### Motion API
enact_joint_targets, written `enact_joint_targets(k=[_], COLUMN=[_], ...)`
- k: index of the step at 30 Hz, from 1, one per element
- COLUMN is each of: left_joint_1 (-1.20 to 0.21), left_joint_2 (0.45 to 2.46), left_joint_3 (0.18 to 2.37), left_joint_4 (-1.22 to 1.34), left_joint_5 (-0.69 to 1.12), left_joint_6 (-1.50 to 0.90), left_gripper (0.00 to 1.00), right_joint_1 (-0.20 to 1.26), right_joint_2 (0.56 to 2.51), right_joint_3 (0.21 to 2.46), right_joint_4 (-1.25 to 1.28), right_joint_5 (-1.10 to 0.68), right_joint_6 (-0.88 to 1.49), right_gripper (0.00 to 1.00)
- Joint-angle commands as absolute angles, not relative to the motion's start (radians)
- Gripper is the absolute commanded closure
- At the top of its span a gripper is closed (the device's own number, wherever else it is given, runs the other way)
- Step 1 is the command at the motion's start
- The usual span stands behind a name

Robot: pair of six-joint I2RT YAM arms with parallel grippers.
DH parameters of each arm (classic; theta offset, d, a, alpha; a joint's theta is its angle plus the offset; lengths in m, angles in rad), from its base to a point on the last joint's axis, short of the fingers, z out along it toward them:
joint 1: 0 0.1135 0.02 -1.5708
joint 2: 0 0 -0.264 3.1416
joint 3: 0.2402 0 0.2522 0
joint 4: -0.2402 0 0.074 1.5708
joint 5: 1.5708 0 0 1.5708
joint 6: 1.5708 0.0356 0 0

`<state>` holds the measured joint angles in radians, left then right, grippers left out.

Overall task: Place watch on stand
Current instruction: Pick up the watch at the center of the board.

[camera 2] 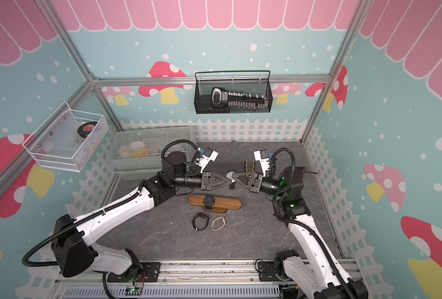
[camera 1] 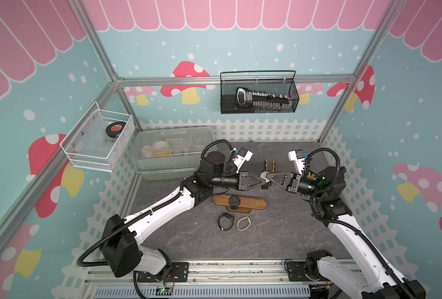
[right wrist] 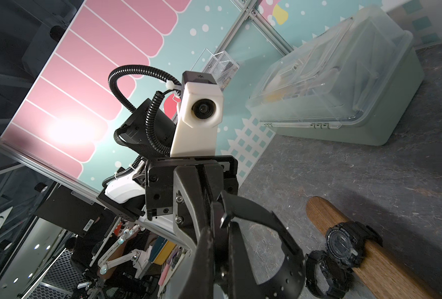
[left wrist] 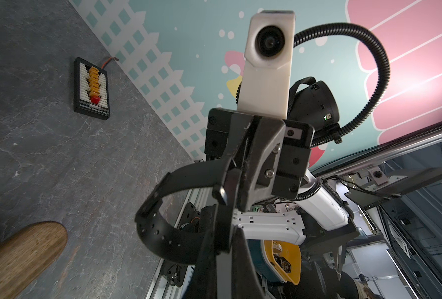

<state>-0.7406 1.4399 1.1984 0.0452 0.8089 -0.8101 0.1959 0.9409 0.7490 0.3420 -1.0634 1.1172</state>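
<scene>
A watch [camera 1: 263, 175] with a silver face and a black holed strap [left wrist: 168, 233] hangs in the air between my two grippers, behind the stand. My left gripper [camera 1: 262, 182] is shut on one part of the strap. My right gripper [camera 1: 266, 178] is shut on another part of the strap [right wrist: 279, 259]. The two grippers meet tip to tip in both top views. The stand [camera 1: 256, 204], a long brown wooden bar, lies on the table in front of them. A black watch [camera 1: 234, 200] sits wrapped around the bar.
A black watch [camera 1: 225, 221] and a beige one [camera 1: 243, 223] lie in front of the stand. Yellow-handled pliers [camera 1: 269, 165] lie behind the grippers. A clear lidded box [camera 1: 173, 150] stands at the back left. A charging board [left wrist: 91, 89] lies near the right fence.
</scene>
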Motion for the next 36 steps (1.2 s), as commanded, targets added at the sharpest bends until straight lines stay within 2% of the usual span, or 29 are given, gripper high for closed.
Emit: enact_joint_targets(k=[1, 4, 7, 12, 16, 22, 32, 36], left_joint_1=[-0.734, -0.729, -0.724, -0.715, -0.692, -0.595, -0.381, -0.326], left_joint_2=[1.436, 1.427, 1.419, 1.407, 1.389, 1.295, 1.115, 1.109], left_joint_3=[1.233, 1.227, 1.220, 1.206, 1.180, 1.065, 0.887, 0.823], left_joint_4=[0.075, 0.074, 0.073, 0.071, 0.053, 0.015, -0.080, -0.073], left_joint_5=[0.780, 0.772, 0.770, 0.766, 0.772, 0.788, 0.839, 0.875], left_joint_6=[-0.807, -0.804, -0.803, -0.800, -0.793, -0.794, -0.762, -0.764], left_gripper=[1.00, 1.00, 1.00, 1.00, 1.00, 1.00, 1.00, 1.00], right_joint_1=[0.204, 0.204, 0.204, 0.204, 0.204, 0.202, 0.195, 0.196], right_joint_2=[0.930, 0.931, 0.936, 0.933, 0.928, 0.913, 0.977, 1.012], right_joint_3=[0.731, 0.732, 0.728, 0.731, 0.744, 0.807, 0.841, 0.846], right_joint_4=[0.341, 0.319, 0.312, 0.311, 0.271, 0.047, -0.298, -0.395], right_joint_5=[-1.089, -1.085, -1.080, -1.083, -1.088, -1.077, -0.912, -0.853], right_joint_6=[1.112, 1.095, 1.090, 1.087, 1.059, 0.896, 0.679, 0.621], right_gripper=[0.93, 0.79, 0.71, 0.65, 0.63, 0.62, 0.62, 0.66])
